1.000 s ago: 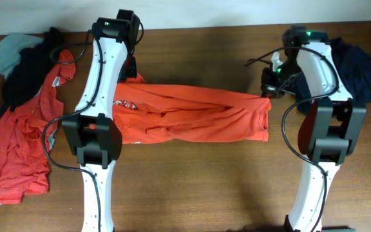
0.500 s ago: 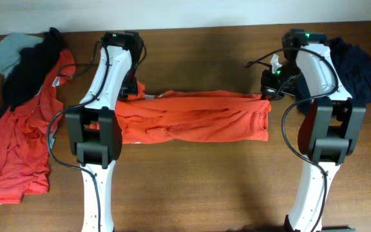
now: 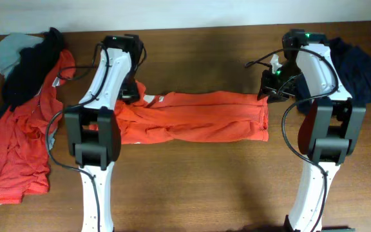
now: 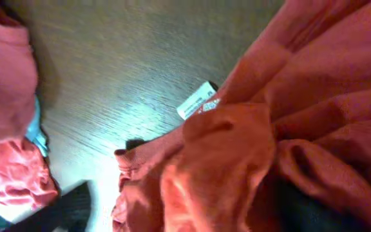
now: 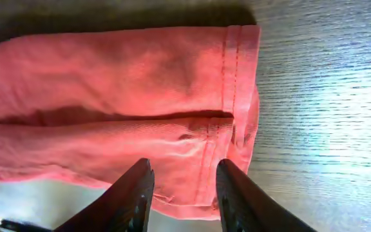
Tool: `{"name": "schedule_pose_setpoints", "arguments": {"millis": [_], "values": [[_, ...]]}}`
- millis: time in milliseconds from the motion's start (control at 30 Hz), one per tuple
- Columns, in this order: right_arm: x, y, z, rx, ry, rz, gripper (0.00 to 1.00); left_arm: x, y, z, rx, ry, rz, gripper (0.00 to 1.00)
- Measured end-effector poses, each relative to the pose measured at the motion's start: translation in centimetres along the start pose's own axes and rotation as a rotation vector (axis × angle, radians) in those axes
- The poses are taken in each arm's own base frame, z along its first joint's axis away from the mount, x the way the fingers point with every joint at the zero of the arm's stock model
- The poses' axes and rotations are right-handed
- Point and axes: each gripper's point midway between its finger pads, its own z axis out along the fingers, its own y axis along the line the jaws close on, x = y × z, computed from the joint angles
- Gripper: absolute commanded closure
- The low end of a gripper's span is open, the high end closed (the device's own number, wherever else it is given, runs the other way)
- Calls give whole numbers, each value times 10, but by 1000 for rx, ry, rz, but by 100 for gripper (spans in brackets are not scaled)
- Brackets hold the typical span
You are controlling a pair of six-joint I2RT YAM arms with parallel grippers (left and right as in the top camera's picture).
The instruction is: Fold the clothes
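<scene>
Right hand [image 5: 182, 193] has spread above the hem since earlier, orange-red T-shirt [image 3: 192, 117] lies long axis left-right on desk [image 3: 192, 174], neck label [image 4: 198, 106] left, left hand [image 3: 129, 90] has opened.

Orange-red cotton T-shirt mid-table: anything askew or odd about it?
Yes. The orange-red cotton T-shirt lies bunched in a long wrinkled band rather than flat, and its white label sticks out at the left end.

White arms [image 3: 105, 67], black joints [image 3: 94, 135], black cables [image 3: 284, 129]
</scene>
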Motion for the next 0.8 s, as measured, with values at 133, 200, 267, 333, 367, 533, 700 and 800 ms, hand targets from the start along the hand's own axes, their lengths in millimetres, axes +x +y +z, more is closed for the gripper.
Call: {"name": "schedule_pose_setpoints", "arguments": {"millis": [133,200,267,333,367,533,700,800], "values": [[-5,6,-8,-21,-23,-18,51,-12,11,-36,46,-115,-51,1],[-8,11,-17,-31,-46,-37,39,-19,21,-64,80,-197,-88,1],[-8,16,-29,-41,-67,-49,26,-23,32,-92,113,-275,-124,1],[-6,21,-43,-57,-93,-59,20,-25,48,-123,156,-359,-169,1],[-4,25,-52,-76,-108,-66,19,-24,56,-136,178,-393,-190,1],[3,30,-93,-170,-179,-53,22,-11,102,-187,245,-512,-285,1],[7,18,-120,-189,-237,-25,24,0,120,-215,325,-571,-322,1],[14,17,-142,-143,-298,-32,9,6,114,-220,363,-566,-303,1]]}}
